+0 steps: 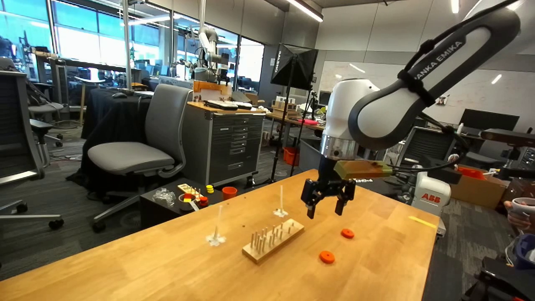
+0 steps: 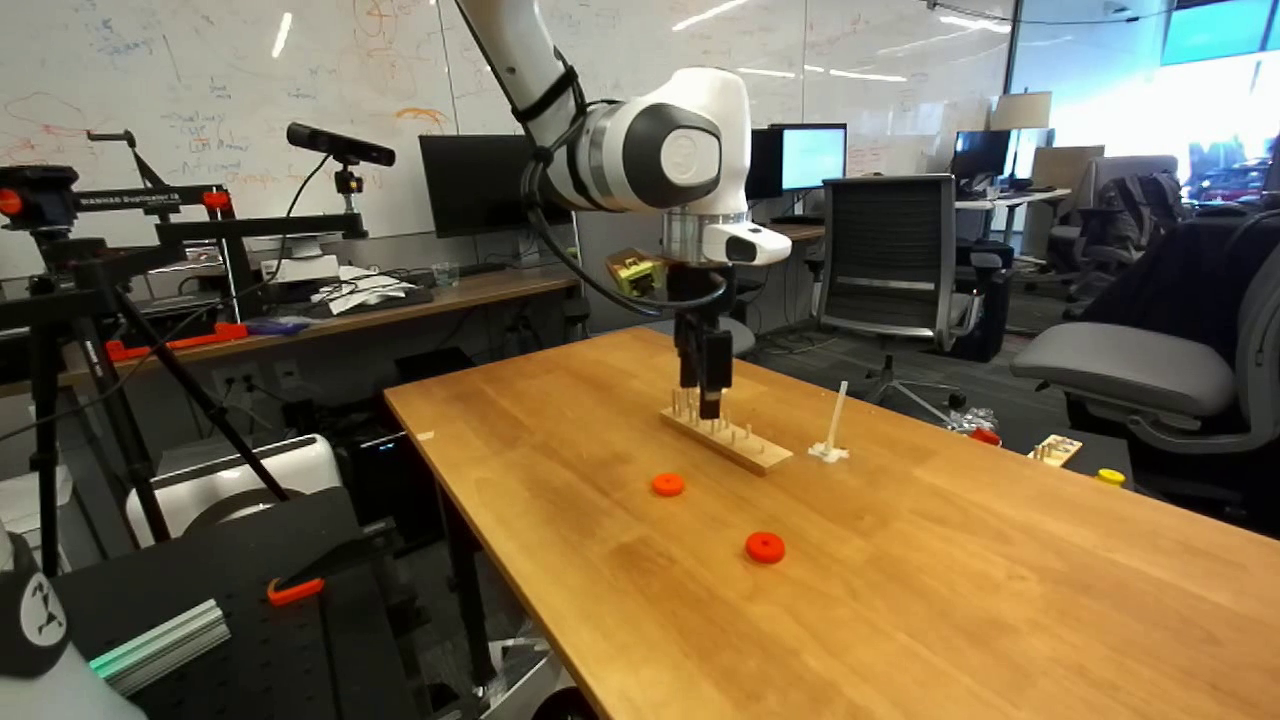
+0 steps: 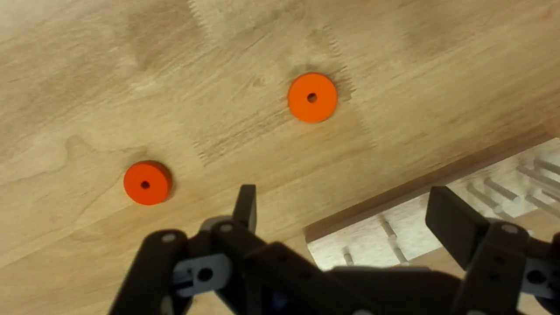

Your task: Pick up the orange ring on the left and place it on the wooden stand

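Smooth matt rings (image 3: 312, 111); wooden stand (image 1: 274, 242)

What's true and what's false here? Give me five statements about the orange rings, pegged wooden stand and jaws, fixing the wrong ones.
1. In the wrist view, the upper ring and the lower ring lie apart. True.
2. The jaws are closed around a ring. False: they stand open, with nothing between them.
3. The wooden stand has upright pegs. True.
4. One ring is threaded on a peg. False: both lie on the tabletop.
5. The wrist view shows only part of the stand. True.
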`<state>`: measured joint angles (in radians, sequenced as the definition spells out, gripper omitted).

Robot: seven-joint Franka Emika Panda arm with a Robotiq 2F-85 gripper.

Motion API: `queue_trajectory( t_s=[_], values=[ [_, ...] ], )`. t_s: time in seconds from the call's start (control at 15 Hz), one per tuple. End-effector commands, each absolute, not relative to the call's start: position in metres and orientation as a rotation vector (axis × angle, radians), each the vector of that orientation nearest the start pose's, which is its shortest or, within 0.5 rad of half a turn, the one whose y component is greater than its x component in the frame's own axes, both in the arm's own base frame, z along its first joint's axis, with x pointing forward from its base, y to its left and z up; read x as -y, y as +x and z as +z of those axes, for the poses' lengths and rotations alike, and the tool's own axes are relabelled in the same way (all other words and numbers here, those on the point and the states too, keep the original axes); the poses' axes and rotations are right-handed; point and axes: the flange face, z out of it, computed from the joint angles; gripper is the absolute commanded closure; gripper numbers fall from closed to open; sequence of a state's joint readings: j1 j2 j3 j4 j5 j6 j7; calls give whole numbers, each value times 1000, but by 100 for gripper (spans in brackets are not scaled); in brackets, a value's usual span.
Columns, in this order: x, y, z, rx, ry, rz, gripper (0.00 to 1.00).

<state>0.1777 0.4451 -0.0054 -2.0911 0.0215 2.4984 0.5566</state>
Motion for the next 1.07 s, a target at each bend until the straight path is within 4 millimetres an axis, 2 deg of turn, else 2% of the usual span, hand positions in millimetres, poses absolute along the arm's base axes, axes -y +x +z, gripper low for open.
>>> queue_trajectory(
  t_s=[0.0,0.13,0.4,0.6,0.67,1.0],
  values=[
    [-93,591,184,-681,-3108,80,0],
    [-89,590,169,-682,-3124,151,0],
    [-85,569,143,-584,-3267,318,0],
    [-77,559,149,-469,-3442,228,0],
    [-77,563,136,-499,-3354,286,0],
    [-78,563,139,-457,-3420,246,0]
  ],
)
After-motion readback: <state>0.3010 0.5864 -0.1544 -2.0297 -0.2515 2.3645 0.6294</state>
